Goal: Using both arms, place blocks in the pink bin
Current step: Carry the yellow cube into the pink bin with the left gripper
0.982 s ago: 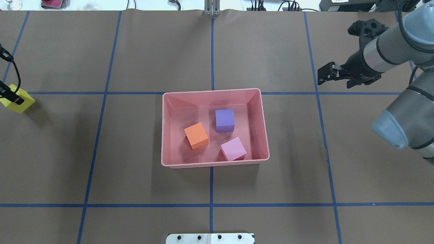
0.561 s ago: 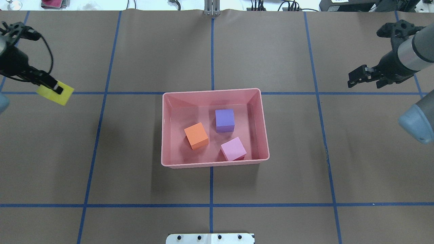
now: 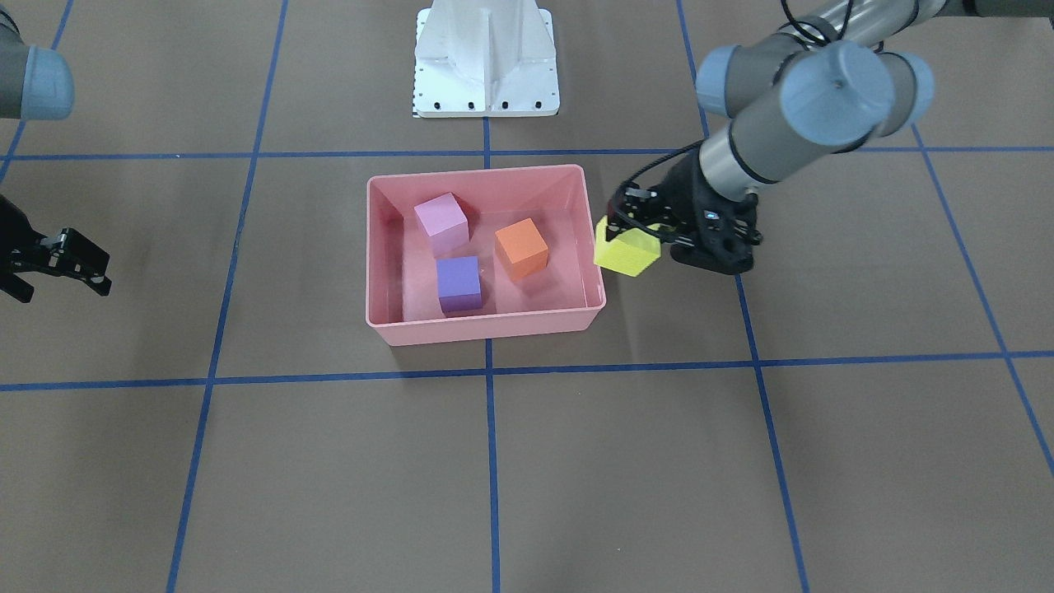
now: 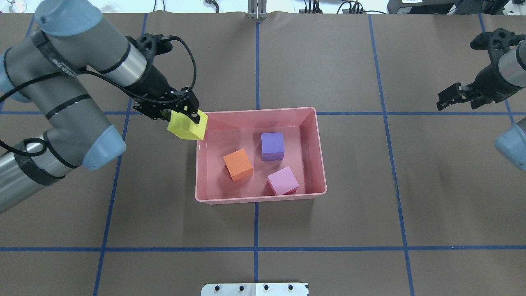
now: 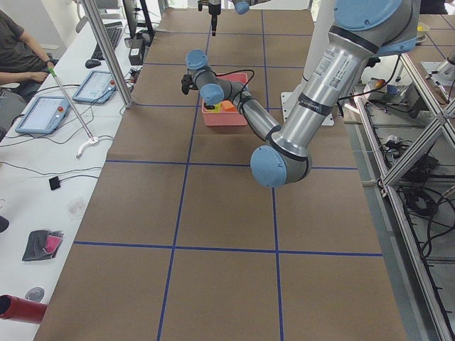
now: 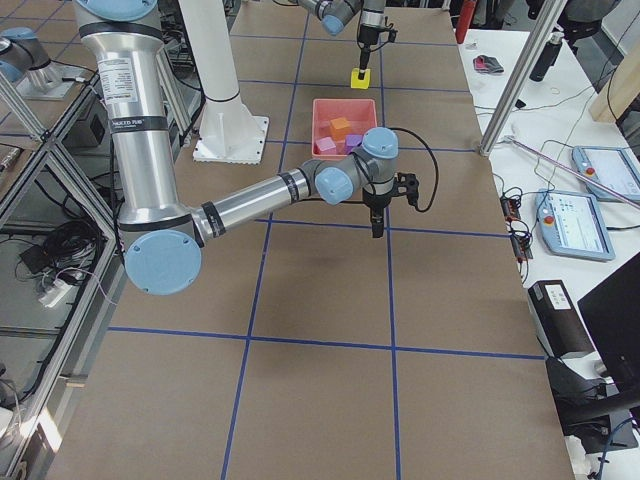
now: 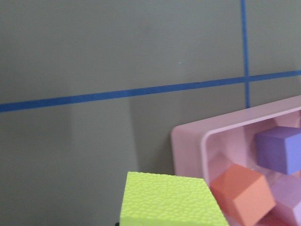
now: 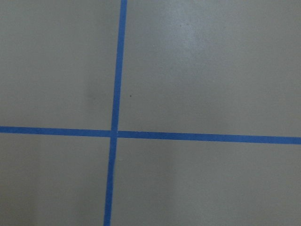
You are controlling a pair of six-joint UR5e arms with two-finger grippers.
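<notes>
The pink bin (image 4: 259, 110) sits mid-table and holds the orange block (image 4: 238, 164), the purple block (image 4: 272, 146) and the pink-lilac block (image 4: 282, 180). My left gripper (image 4: 183, 117) is shut on the yellow block (image 4: 187, 125) and holds it in the air just outside the bin's far-left corner, overlapping its rim. The front-facing view shows the same yellow block (image 3: 627, 249) beside the bin wall (image 3: 486, 170). The left wrist view shows the yellow block (image 7: 169, 200) low, with the bin rim (image 7: 188, 141) to its right. My right gripper (image 4: 446, 98) is open and empty, far right of the bin.
The white pedestal base (image 3: 486, 58) stands behind the bin on the robot's side. Blue tape lines (image 4: 257, 248) grid the brown table cover. An operator (image 5: 18, 50) sits at a side desk with tablets, off the table.
My left arm has carried the yellow block from the table's far left edge rightward to the bin's far-left corner. My right arm has drawn back to the right.
</notes>
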